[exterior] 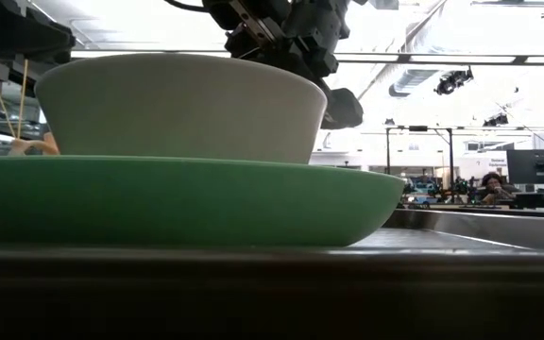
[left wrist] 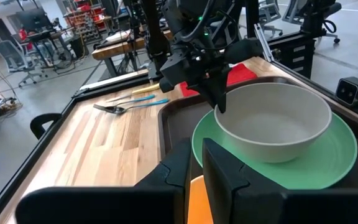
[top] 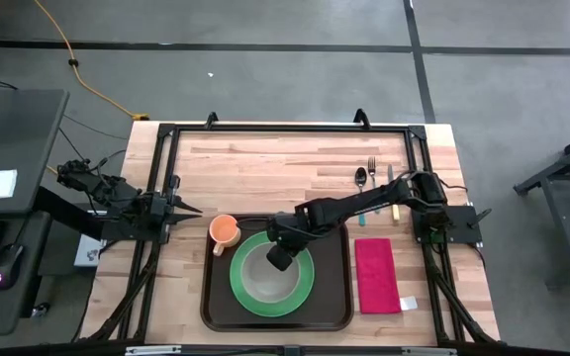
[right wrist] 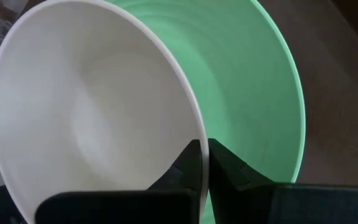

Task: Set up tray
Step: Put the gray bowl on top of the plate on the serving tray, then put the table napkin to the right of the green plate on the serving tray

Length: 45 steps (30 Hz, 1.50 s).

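A white bowl (top: 262,277) stands upright on a green plate (top: 305,290), which lies in the dark brown tray (top: 339,302) at the table's near middle. My right gripper (top: 281,255) reaches in from the right and is shut on the bowl's far rim; it also shows in the left wrist view (left wrist: 219,104). An orange cup (top: 225,232) stands at the tray's far left corner. My left gripper (top: 194,210) is slightly open and empty at the table's left, just beyond the cup. My right gripper holds the bowl's rim (right wrist: 194,127) on its far side, one finger inside the bowl and one outside. The fingers come from above, slanting down from the table's far right. The bowl sits level with its base on the green plate (exterior: 178,203).
A spoon (top: 361,181), a fork (top: 372,176) and a knife (top: 389,168) lie on the wood beyond the tray's right end. A pink napkin (top: 375,275) lies right of the tray. A black frame (top: 265,129) runs along the table's edges.
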Tool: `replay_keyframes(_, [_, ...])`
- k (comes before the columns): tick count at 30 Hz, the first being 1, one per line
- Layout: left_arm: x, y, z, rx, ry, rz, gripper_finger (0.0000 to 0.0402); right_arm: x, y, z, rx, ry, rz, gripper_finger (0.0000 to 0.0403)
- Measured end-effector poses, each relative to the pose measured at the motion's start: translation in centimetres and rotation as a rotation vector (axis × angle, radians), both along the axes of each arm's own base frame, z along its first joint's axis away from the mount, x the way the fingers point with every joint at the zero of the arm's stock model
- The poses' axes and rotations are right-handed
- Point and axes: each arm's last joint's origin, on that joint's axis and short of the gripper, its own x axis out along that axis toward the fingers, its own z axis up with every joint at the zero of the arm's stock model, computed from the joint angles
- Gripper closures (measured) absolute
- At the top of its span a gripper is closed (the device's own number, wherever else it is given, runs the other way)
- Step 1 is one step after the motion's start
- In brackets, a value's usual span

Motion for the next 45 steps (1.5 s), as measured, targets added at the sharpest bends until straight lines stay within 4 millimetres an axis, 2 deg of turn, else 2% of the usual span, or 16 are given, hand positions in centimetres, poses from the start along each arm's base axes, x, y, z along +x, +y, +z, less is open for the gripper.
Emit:
replay_keyframes(8, [0.0,0.0,0.0,0.002,0.003,0.000,0.0332,0.0,-0.1,0.0,0.004,-0.001,0.007,0.0400])
replay_keyframes(24, [0.0,0.0,0.0,0.003,0.003,0.000,0.0332,0.1,-0.4,0.1,-0.003,-0.013,0.013,0.0339])
replay_keyframes(41, [0.0,0.0,-0.3,0.013,0.025,0.000,0.0332,0.1,-1.1,0.1,0.050,0.011,0.012,0.0337])
replay_keyframes(45, [0.0,0.0,-0.3,0.014,0.026,0.000,0.0332,0.4,-1.3,0.7,0.060,-0.007,0.008,0.0337])
